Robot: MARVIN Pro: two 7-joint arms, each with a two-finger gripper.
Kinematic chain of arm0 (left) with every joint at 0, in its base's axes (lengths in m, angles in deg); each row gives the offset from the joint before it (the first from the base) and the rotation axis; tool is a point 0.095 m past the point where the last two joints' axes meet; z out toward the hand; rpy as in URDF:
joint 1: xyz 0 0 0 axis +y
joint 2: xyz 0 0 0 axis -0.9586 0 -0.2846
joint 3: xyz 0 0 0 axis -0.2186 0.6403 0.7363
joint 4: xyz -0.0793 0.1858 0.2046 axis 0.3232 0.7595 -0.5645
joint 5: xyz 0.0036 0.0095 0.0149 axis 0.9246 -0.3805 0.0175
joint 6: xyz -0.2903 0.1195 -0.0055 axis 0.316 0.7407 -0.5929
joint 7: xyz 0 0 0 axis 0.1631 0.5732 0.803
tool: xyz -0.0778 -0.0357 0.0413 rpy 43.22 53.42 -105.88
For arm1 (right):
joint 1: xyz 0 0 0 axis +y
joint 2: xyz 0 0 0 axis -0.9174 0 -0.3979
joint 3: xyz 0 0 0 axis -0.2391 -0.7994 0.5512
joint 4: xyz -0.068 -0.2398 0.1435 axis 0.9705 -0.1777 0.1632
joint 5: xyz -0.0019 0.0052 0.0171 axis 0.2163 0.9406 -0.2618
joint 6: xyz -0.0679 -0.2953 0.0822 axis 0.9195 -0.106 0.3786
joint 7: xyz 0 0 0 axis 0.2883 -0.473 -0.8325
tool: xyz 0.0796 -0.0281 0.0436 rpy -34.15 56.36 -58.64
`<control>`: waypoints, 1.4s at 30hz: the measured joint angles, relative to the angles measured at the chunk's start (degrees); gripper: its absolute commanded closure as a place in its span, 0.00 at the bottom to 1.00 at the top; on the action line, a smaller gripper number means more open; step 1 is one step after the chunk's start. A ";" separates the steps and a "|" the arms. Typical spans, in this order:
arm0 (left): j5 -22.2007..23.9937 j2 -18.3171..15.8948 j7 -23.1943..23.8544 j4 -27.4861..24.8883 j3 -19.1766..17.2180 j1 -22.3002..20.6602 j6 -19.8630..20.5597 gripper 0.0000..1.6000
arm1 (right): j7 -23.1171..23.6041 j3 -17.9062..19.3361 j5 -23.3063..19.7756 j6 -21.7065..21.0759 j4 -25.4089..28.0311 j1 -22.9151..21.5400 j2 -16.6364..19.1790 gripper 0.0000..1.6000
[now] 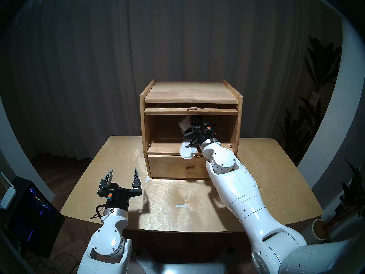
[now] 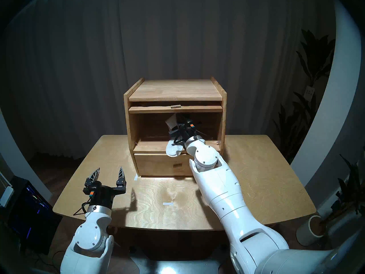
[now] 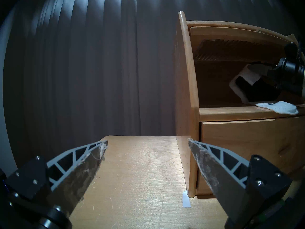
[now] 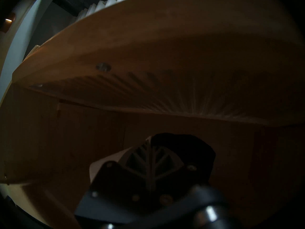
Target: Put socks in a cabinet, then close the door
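The light-wood cabinet (image 1: 190, 91) (image 2: 174, 89) stands at the back of the table (image 1: 266, 178). Its door (image 1: 191, 111) (image 3: 239, 50) is swung up and lies flat under the top, its peg handle pointing forward. My right gripper (image 1: 192, 127) (image 4: 151, 147) is inside the open upper compartment, shut on the socks. The white sock (image 1: 188, 150) (image 3: 168, 108) trails along the compartment floor, and its toe hangs over the drawer (image 1: 173, 166). The black sock (image 3: 244, 89) (image 4: 189, 144) is bunched at the fingertips. My left gripper (image 1: 123, 173) (image 3: 147, 142) hovers open and empty over the table's front left.
Two strips of white tape (image 1: 181, 206) (image 1: 146, 179) mark the tabletop. A dark curtain hangs behind the table. Potted plants (image 1: 320, 70) stand at the right. A dark computer case (image 1: 33, 204) sits on the floor at the left.
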 measured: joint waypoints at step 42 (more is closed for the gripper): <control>2.40 -0.66 1.66 0.03 -1.25 1.24 -0.91 0.00 | 7.27 1.28 -0.50 -8.05 10.71 4.60 6.10 0.00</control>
